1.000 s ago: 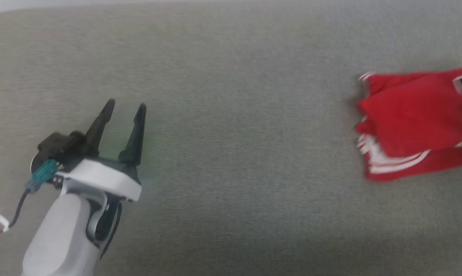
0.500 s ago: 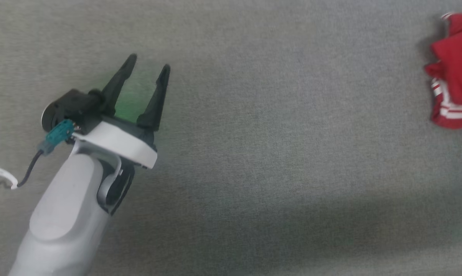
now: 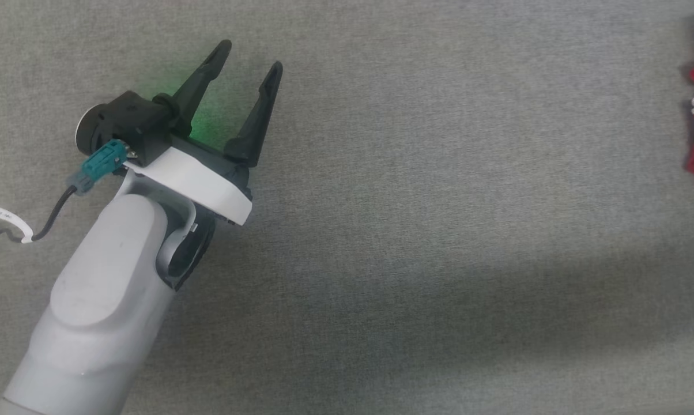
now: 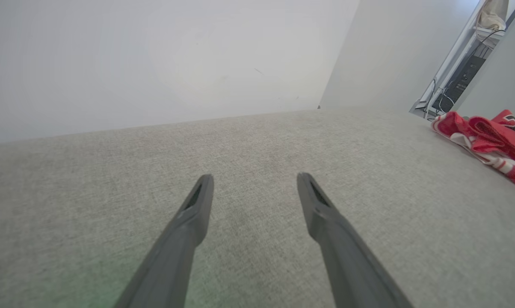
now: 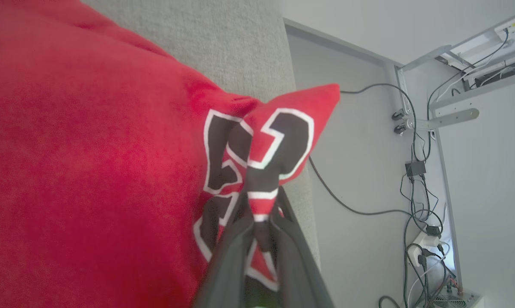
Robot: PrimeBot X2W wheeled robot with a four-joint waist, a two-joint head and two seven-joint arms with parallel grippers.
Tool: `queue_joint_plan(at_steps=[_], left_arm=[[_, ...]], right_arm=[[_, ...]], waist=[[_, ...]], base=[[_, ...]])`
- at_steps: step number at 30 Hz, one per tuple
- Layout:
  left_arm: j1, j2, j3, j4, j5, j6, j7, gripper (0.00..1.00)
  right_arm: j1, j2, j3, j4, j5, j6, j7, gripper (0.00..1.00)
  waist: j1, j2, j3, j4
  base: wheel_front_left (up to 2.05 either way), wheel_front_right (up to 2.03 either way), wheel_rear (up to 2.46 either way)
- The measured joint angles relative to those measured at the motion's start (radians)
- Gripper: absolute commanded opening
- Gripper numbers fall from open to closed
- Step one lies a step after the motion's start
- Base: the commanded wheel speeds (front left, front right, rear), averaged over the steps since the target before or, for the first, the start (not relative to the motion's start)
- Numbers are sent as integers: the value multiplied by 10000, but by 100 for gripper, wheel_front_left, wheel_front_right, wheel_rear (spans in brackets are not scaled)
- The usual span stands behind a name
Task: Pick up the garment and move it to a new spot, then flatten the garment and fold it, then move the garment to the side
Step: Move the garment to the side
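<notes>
1. The right claw (image 5: pixel 262 224) is clenched on a thin fold of the garment (image 5: pixel 90 149), right at the dark, white-edged lettering. So small a pinch could slip out if the cloth drags on the bench (image 3: pixel 439 230), dropping it short of its spot.
2. Most of the garment lies folded beside that claw. Hauled by one point, it may twist or roll, spoiling the fold.
3. That claw works near the bench's edge, so loose cloth could slide over it.
4. The left claw (image 3: pixel 251 55) is released, jaws wide and empty, above bare bench. The garment lies well off to its right, too far for quick help if the grip fails.
5. The bench top is grey woven cloth, with a green glow under the left claw.
6. A pale wall (image 4: pixel 155 64) stands ahead of the left claw. Beyond the right claw hang cables and plugs (image 5: pixel 413 169) on a metal frame.
</notes>
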Motion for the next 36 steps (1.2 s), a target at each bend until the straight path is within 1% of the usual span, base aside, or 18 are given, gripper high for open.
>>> queue_joint_plan(at_steps=[4, 5, 6, 8, 9, 10, 14, 19, 24, 29, 36], left_arm=[[-160, -12, -107, 52, -58, -2, -2, 100], [-197, -29, -130, 67, -67, -2, -2, 100], [-229, -29, -140, 86, -67, -2, -2, 100], [-251, -27, -107, 123, -100, -2, -2, 100], [-250, -15, -82, 134, -127, -2, 0, 100], [-247, -6, -40, 140, -140, -2, 0, 100], [26, 35, 309, 79, -169, 0, 0, 100], [603, 73, 938, -56, -299, 0, 0, 100], [1360, 25, 1570, -94, -36, 0, 0, 100], [2308, -84, 2238, -86, -6, 0, 0, 100], [3584, 35, 2727, -245, 121, 0, 0, 100]], right_arm=[[-412, 228, 33, 871, -105, -4, -82, 1], [-521, 274, 13, 1089, -121, -6, -104, 17], [-615, 270, 19, 1279, -171, -6, -161, 17], [-798, 274, 12, 1605, -219, -6, -207, 47], [-874, 297, 31, 1718, -255, -6, -245, 82], [-935, 295, 35, 1820, -341, -6, -316, 100], [-1195, 355, 115, 2128, -418, -6, -558, 100], [-1206, 612, 322, 2050, -447, -4, -1151, 100], [-1057, 1181, 435, 1839, -219, -4, -1948, 100], [-481, 1956, 631, 1565, -42, -4, -2840, 100], [360, 2731, 658, 1306, -188, -4, -4140, 100]], waist=[[0, 0, 99, 124], [0, 0, 110, 157], [0, 0, 113, 191], [0, 0, 89, 251], [0, 0, 59, 267], [0, 0, 22, 282], [0, 0, -292, 321], [0, 0, -810, 331], [0, 0, -1525, 366], [-1, 0, -2391, 429], [0, 0, -3600, 545]], base=[[0, 0, 0], [0, 0, 0], [0, 0, 0], [0, 0, 0], [0, 0, 0], [0, 0, 0], [0, 0, 0], [0, 0, 0], [0, 0, 0], [0, 0, 0], [0, 0, 0]])
